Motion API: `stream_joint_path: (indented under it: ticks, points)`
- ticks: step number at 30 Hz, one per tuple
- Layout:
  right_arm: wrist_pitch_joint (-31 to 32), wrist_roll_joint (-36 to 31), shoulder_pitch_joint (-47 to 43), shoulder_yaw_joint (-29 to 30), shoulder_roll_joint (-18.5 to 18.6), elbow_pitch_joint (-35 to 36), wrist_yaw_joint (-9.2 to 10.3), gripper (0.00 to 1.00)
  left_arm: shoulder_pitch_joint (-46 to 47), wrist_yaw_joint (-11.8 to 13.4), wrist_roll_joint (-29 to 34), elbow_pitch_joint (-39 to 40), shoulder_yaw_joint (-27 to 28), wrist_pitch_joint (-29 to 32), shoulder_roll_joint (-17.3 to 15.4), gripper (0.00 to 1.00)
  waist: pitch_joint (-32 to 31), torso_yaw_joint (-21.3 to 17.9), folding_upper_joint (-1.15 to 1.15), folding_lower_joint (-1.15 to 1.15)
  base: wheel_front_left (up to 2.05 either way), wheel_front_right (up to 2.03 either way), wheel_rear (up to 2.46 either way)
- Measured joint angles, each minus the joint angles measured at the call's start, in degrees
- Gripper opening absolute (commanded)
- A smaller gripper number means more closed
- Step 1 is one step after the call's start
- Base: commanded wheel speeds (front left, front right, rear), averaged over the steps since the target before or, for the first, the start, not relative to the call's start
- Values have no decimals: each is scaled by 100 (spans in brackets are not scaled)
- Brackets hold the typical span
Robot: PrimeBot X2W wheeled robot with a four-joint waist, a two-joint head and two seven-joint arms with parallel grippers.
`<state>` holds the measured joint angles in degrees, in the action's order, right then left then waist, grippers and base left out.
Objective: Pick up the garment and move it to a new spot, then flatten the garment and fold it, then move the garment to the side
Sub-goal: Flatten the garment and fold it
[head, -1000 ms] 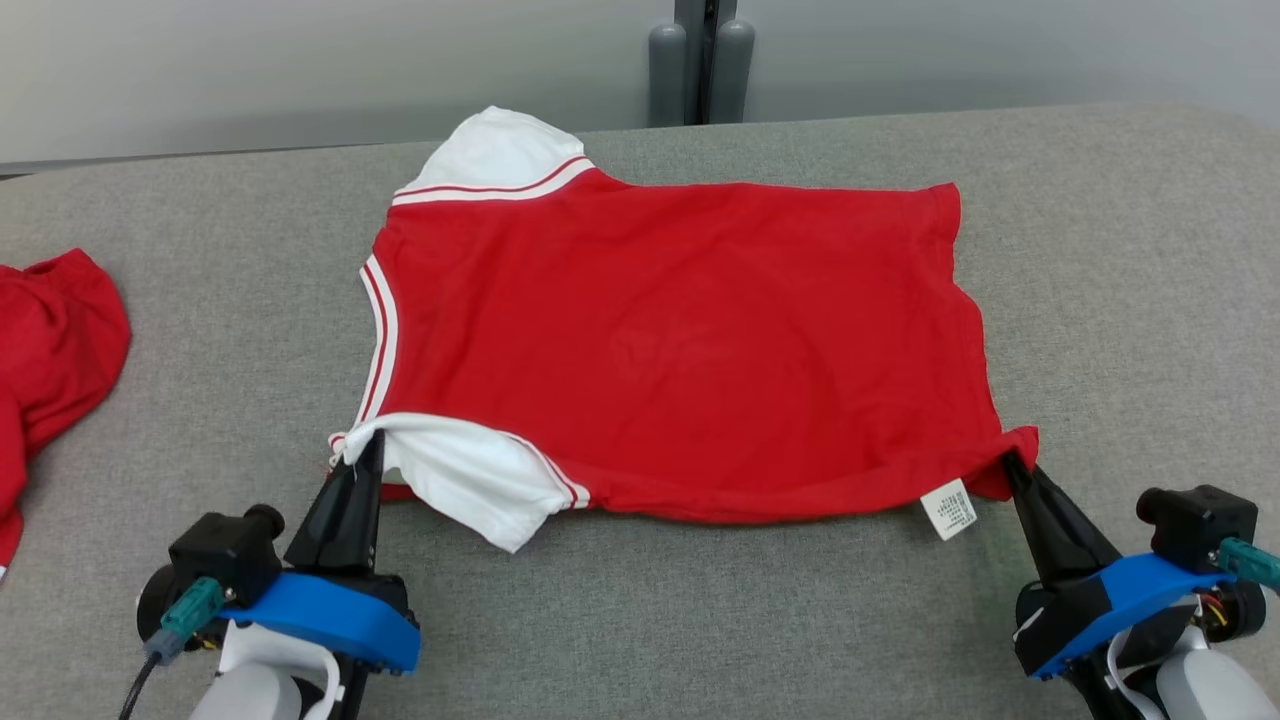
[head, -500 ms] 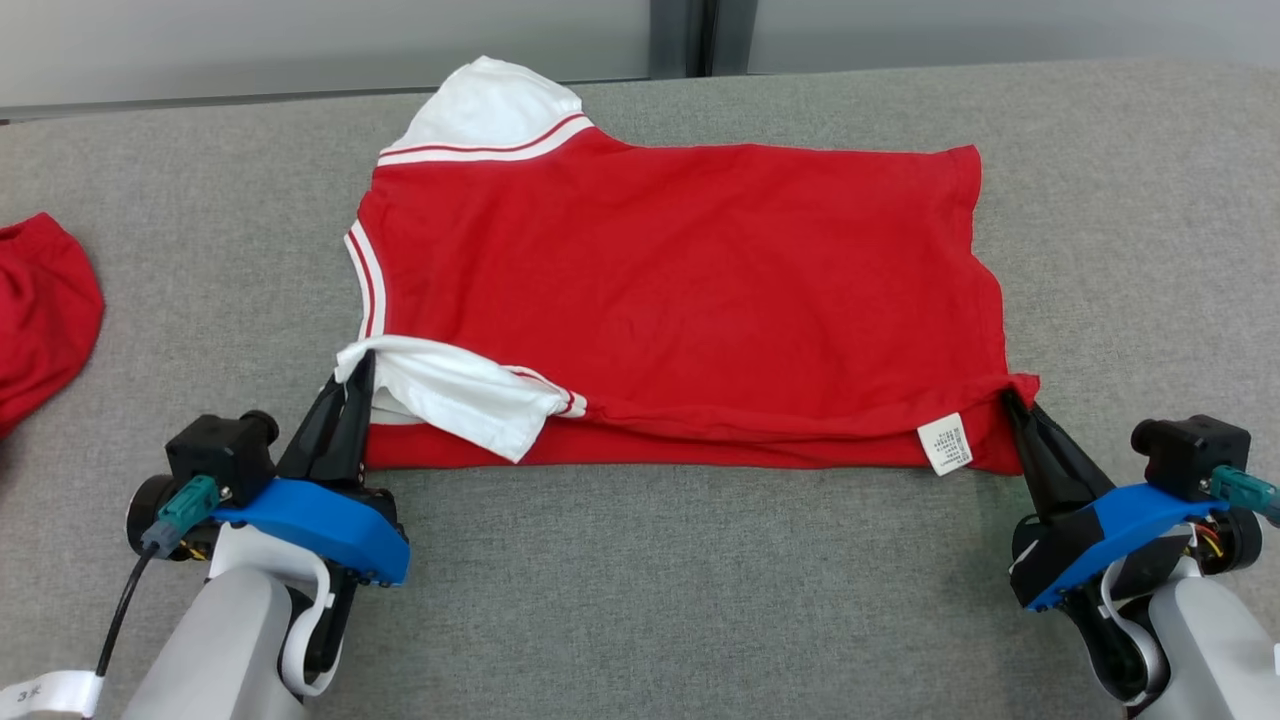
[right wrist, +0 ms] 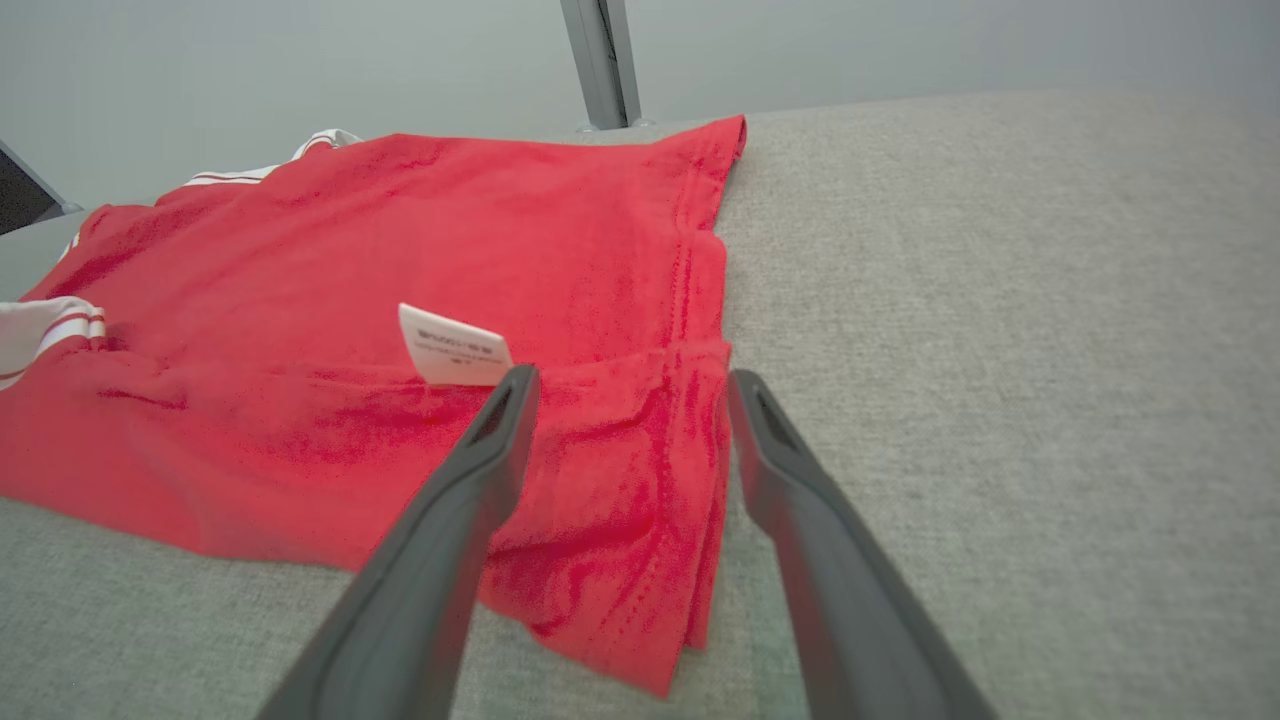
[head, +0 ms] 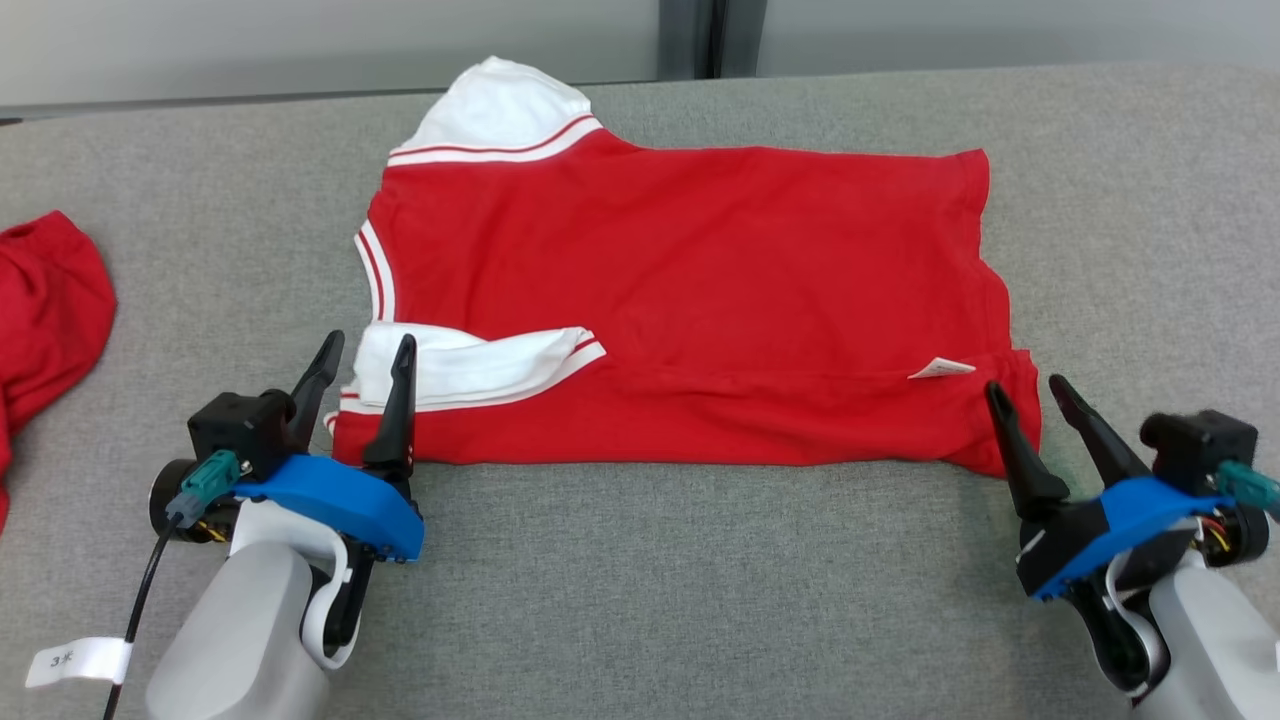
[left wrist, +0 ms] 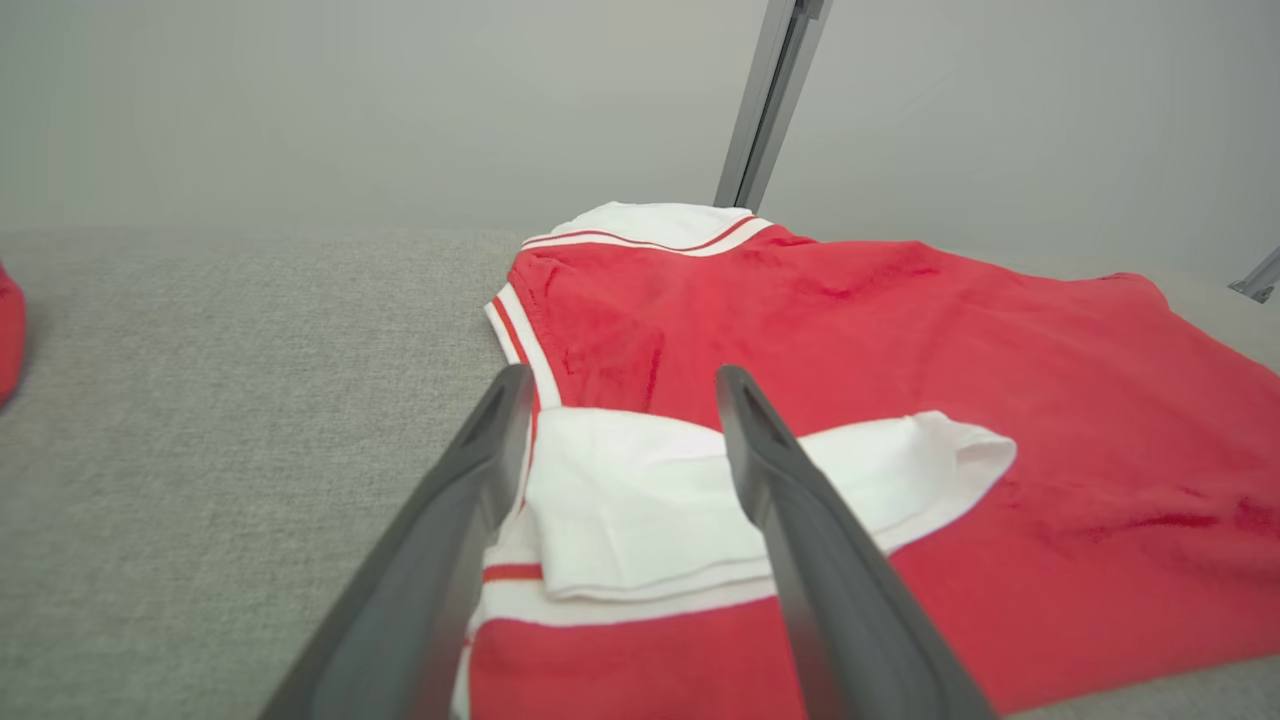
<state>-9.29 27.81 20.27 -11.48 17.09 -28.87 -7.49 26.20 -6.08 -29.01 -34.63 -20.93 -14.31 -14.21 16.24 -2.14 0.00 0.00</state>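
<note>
Jaws of the left gripper and right gripper now stand spread, having just let go of the garment, which lies on the grey surface, its near edge folded over: first fold looks laid.

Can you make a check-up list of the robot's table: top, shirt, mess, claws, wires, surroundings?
Surface: grey cloth tabletop.
Job's things: red jersey lying spread, near edge folded over, white sleeve on top, label showing.
Clutter: another red cloth at the left edge.
Grippers: left gripper open, astride the sleeve corner; right gripper open at the hem corner.
Cables: black cable with white tag beside left arm.
Surroundings: grey wall, metal post behind.
</note>
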Motion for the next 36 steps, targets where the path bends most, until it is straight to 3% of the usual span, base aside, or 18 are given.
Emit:
stream_joint_path:
  ticks: [12, 26, 27, 28, 29, 30, 31, 36]
  points:
    - [48, -57, -424, 136, 21, -84, 0, 100, -749, 108, 67, 5, 153, -60, -44, 100, -218, 25, 0, -1, 0, 0, 0]
    - [166, -208, -90, 67, -160, -569, 0, 100, -575, 43, -70, -533, 54, 65, 14, 100, -40, 18, 0, -1, 0, 0, 0]
    - [166, -208, -90, 67, -160, -569, 0, 100, -575, 43, -70, -533, 54, 65, 14, 79, -40, 18, 0, -1, 0, 0, 0]
    - [164, -223, -48, 54, -168, -613, 0, 100, -534, 13, -109, -588, 37, 121, 32, 51, -27, 22, 0, -1, 0, 0, 0]
    - [156, -238, 38, 33, -210, -691, 0, 42, -458, -18, -196, -643, 8, 162, 67, 31, -8, 36, 0, -1, 0, 0, 0]
    - [156, -238, 38, 33, -210, -691, 0, 0, -458, -18, -196, -643, 8, 162, 67, 7, -8, 36, 0, -1, 0, 0, 0]
    - [121, -229, 67, 3, -229, -702, 0, 0, -428, -32, -193, -669, -18, 160, 75, 0, -2, 49, 0, 0, 0, 0, 0]
    - [3, -145, 69, -55, -233, -792, 0, 0, -392, -58, -221, -731, -53, 93, 99, 0, -98, 134, 0, 0, 0, 0, 0]
